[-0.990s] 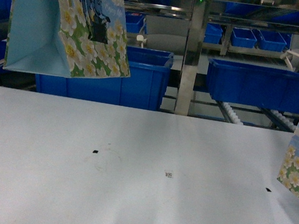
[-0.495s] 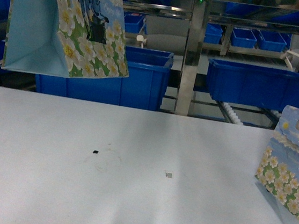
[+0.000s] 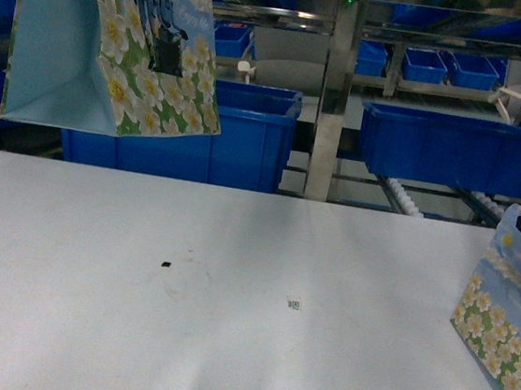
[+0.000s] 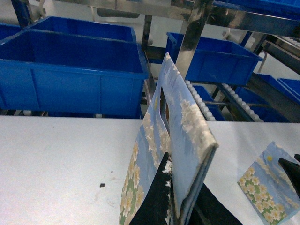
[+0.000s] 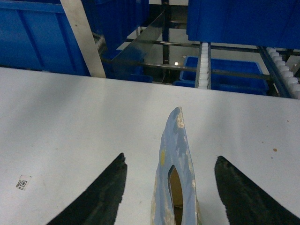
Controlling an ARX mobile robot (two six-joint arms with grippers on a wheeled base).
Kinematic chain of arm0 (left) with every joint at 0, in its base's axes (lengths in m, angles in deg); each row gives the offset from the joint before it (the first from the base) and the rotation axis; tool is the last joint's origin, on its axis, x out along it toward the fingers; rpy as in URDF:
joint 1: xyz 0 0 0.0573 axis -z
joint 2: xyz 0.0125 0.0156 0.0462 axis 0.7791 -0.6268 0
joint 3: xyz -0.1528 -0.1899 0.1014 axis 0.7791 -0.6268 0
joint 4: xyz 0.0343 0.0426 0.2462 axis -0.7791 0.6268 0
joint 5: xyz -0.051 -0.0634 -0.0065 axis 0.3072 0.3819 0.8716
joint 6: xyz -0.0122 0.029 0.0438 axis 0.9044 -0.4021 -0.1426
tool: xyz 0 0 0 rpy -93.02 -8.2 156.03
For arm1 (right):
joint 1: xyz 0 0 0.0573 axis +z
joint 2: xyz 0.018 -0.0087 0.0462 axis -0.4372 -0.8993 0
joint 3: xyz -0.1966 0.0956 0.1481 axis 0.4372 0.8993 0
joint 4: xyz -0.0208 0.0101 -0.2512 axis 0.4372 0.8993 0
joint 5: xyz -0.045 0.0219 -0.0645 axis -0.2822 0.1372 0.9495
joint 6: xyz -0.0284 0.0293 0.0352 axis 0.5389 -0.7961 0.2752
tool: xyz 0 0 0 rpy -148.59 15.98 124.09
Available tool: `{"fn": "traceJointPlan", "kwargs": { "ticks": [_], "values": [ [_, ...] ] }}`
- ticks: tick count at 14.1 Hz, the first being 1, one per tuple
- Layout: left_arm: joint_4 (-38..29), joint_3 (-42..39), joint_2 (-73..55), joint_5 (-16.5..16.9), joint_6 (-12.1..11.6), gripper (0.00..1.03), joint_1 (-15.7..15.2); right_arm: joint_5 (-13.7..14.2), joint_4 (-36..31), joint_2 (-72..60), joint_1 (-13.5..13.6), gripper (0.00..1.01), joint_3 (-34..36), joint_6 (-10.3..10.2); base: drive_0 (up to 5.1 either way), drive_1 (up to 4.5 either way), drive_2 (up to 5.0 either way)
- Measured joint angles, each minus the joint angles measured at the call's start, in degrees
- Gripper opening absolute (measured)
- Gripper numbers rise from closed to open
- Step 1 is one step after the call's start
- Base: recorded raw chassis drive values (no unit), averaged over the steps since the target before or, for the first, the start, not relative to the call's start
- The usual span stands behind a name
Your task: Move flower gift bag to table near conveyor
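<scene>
The small wedge-shaped flower gift bag (image 3: pixel 118 42), pale blue on its sides with white-yellow blossoms and a dark figure on its face, hung high at the upper left of the head view, well above the large plain white table (image 3: pixel 230 295). The left gripper (image 4: pixel 180 206) had its dark jaws clamped on the bag's top edge, just below the cut-out handle. So the lift looked done — what remained, as I judged it, was carrying the bag to a spot on the table near the stainless-steel roller conveyor (image 3: pixel 401 197) and setting it down.

At the right edge a second flowered paper bag (image 3: pixel 511 308), showing no dark figure, stood on the table. The right gripper (image 5: pixel 171 187) had its jaws spread wide to either side of that bag's top edge, touching nothing.
</scene>
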Motion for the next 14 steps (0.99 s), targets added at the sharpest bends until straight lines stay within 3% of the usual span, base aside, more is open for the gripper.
{"fn": "traceJointPlan", "kwargs": {
  "ticks": [2,4,6,7,8,10,14],
  "values": [
    [0.0,0.0,0.0,0.0,0.0,0.02,0.0,-3.3,4.7,2.9,-0.2,0.76,0.3,-1.7,0.0,0.0,0.0],
    [0.0,0.0,0.0,0.0,0.0,0.02,0.0,-6.4,16.9,14.6,-0.2,1.0,-0.4,-5.9,0.0,0.0,0.0],
    [0.0,0.0,0.0,0.0,0.0,0.02,0.0,-14.6,32.2,24.8,-1.4,0.98,-6.1,-14.9,0.0,0.0,0.0],
    [0.0,0.0,0.0,0.0,0.0,0.02,0.0,-21.2,34.8,28.6,-2.7,0.98,-9.0,-19.9,0.0,0.0,0.0],
    [0.0,0.0,0.0,0.0,0.0,0.02,0.0,-24.5,34.0,30.8,-3.2,0.98,-11.0,-22.9,0.0,0.0,0.0],
    [-4.0,-0.3,-1.1,1.2,-0.6,0.02,-0.2,-25.0,34.7,30.2,-3.1,0.98,-10.9,-25.2,0.0,0.0,0.0],
    [-21.0,-0.5,-21.1,6.5,-4.3,0.02,-1.1,-25.1,34.8,29.5,-3.1,0.98,-10.3,-25.9,0.0,0.0,0.0]
  ]
}}
